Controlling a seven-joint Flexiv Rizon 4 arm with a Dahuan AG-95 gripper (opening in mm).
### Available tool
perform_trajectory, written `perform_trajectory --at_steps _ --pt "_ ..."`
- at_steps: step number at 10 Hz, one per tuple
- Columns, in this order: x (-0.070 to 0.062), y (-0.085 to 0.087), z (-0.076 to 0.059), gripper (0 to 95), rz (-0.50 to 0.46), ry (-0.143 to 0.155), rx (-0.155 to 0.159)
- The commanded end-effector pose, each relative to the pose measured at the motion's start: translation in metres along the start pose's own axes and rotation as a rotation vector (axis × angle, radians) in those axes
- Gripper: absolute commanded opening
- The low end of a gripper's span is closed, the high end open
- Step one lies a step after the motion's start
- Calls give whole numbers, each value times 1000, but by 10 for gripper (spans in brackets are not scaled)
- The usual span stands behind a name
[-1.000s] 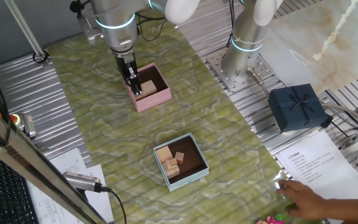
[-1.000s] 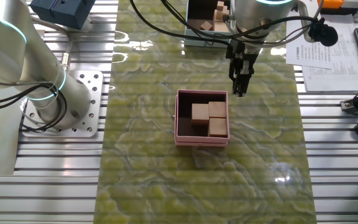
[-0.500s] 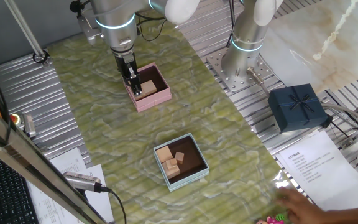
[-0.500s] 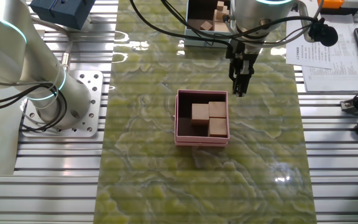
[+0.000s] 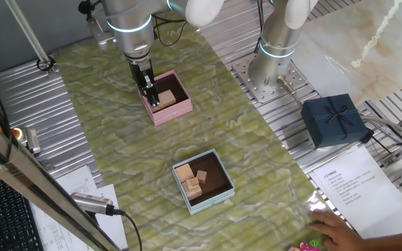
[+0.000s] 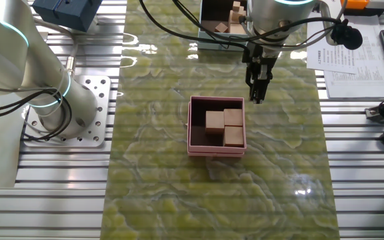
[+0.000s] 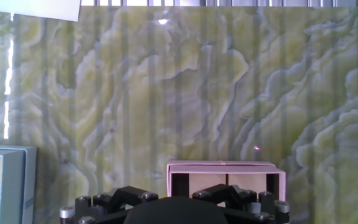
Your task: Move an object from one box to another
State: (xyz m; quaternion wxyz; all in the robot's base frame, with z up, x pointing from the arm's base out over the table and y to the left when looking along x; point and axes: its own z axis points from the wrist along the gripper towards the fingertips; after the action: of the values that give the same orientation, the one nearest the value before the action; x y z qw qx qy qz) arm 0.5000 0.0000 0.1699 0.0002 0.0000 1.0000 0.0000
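Note:
The pink box (image 5: 175, 109) stands on the green marble mat and holds three pale tan wooden cubes (image 6: 215, 122), packed toward one side. It also shows in the other fixed view (image 6: 217, 148) and at the bottom of the hand view (image 7: 225, 167). My gripper (image 6: 255, 99) hangs just outside one corner of the pink box, above the mat, with its fingers wide open and nothing between them. In one fixed view the gripper (image 5: 152, 102) overlaps the box's left wall. The light blue-green box (image 5: 218, 199) sits apart and holds one pale cube (image 5: 184, 172) and smaller darker blocks.
A second arm's base (image 5: 274, 66) stands on the metal plate beside the mat. A navy gift box (image 5: 333, 120) with a bow sits at the right. A paper sheet (image 5: 358, 185) and a person's hand (image 5: 330, 229) are at the lower right.
My arm and the boxes have not moved. The person's hand at the lower right edge has shifted slightly.

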Motion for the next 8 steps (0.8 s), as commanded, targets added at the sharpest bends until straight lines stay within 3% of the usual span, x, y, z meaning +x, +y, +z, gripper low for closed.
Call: perform_trajectory --at_steps 1,8 --pt "0 0 0 0 3 67 -9" --pt "0 0 0 0 1 71 2"
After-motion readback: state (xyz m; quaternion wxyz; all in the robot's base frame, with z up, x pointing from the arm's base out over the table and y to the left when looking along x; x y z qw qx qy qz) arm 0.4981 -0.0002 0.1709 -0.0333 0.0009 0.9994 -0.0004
